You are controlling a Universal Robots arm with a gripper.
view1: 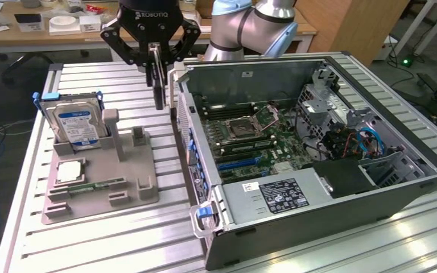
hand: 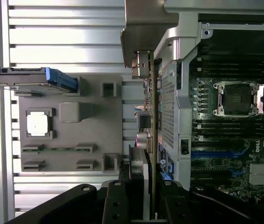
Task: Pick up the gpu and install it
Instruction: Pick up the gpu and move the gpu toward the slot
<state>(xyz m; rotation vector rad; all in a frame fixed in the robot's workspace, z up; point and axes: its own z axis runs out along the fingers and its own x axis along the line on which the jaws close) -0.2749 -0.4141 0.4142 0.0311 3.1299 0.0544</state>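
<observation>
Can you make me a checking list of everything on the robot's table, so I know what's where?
Surface: ribbed metal table, carrying a grey tray and an open computer case.
Job's things: gpu hanging edge-down in the air between tray and case, not yet in the case.
Clutter: hard drive standing in the tray; square chip and green memory stick lying in it.
Grippers: tool shut on the gpu.
Cables: blue and red wires inside the case.
Surroundings: desk with small boxes behind the table.
</observation>
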